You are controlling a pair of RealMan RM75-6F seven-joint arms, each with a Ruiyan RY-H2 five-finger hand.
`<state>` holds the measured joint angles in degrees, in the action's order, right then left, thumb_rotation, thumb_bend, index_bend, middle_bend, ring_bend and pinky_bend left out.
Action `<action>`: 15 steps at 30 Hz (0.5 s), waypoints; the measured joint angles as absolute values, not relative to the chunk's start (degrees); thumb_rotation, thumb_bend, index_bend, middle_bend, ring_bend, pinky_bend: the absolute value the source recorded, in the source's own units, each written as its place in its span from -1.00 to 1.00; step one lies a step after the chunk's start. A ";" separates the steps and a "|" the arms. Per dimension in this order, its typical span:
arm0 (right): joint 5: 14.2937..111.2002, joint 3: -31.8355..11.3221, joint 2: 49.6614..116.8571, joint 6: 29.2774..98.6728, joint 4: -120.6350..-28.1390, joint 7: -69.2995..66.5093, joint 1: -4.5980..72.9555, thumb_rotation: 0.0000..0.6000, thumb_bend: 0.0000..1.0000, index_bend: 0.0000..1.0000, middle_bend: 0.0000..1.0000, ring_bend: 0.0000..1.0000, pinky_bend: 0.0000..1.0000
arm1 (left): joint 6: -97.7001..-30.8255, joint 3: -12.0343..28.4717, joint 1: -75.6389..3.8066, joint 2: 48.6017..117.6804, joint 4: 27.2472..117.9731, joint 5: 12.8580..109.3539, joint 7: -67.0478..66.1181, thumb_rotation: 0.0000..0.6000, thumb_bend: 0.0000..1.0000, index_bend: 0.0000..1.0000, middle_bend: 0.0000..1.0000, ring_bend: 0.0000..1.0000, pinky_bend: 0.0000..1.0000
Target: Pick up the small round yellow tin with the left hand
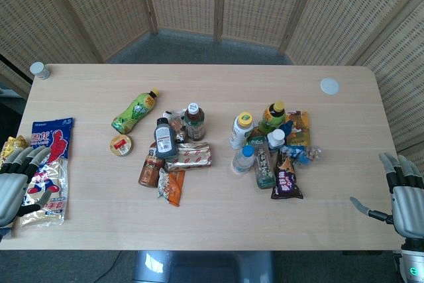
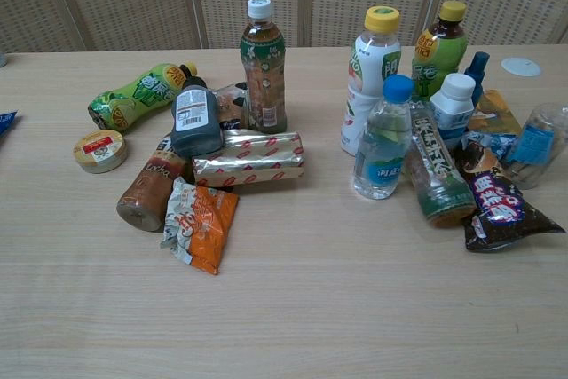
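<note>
The small round yellow tin (image 1: 120, 144) (image 2: 99, 150) with a red and white label lies flat on the table, just below a green bottle (image 1: 134, 111) (image 2: 140, 95) lying on its side. My left hand (image 1: 16, 178) hovers at the table's left edge, fingers spread and empty, well left of the tin and over a blue and red snack bag (image 1: 48, 168). My right hand (image 1: 403, 193) is open at the far right edge, away from everything. Neither hand shows in the chest view.
Right of the tin lies a cluster: a dark bottle (image 1: 165, 138), an upright tea bottle (image 1: 194, 120), a brown bottle (image 1: 151, 168), a foil packet (image 1: 189, 156), an orange packet (image 1: 172, 187). A second group of bottles and snacks (image 1: 271, 147) sits centre right. A white lid (image 1: 329, 86) lies far right.
</note>
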<state>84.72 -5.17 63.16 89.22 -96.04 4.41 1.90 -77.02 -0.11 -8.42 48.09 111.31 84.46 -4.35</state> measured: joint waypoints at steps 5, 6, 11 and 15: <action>84.90 -5.30 63.05 89.10 -96.53 4.97 2.07 -0.07 -0.71 -1.00 -1.00 -1.00 -1.00 | -76.76 -0.50 -8.44 48.56 110.13 85.46 -3.56 1.00 -0.19 -1.00 -1.00 -1.00 -1.00; 84.92 -5.31 63.01 89.17 -96.60 4.99 2.05 -0.07 -0.71 -1.00 -1.00 -1.00 -1.00 | -76.60 -0.59 -8.46 48.55 109.99 85.49 -3.31 1.00 -0.19 -1.00 -1.00 -1.00 -1.00; 84.75 -5.29 63.24 89.36 -96.53 4.77 1.78 -0.07 -0.71 -1.00 -1.00 -1.00 -1.00 | -75.50 -0.37 -9.22 47.97 109.52 85.21 -2.97 1.00 -0.19 -1.00 -1.00 -1.00 -1.00; 84.73 -5.25 63.35 89.49 -96.44 4.67 1.62 -0.07 -0.70 -1.00 -1.00 -1.00 -1.00 | -73.41 -0.02 -10.57 47.48 109.41 84.82 -3.68 1.00 -0.19 -1.00 -1.00 -1.00 -1.00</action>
<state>84.73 -5.25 63.35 89.49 -96.44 4.67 1.62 -73.41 -0.02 -10.57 47.48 109.41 84.82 -3.68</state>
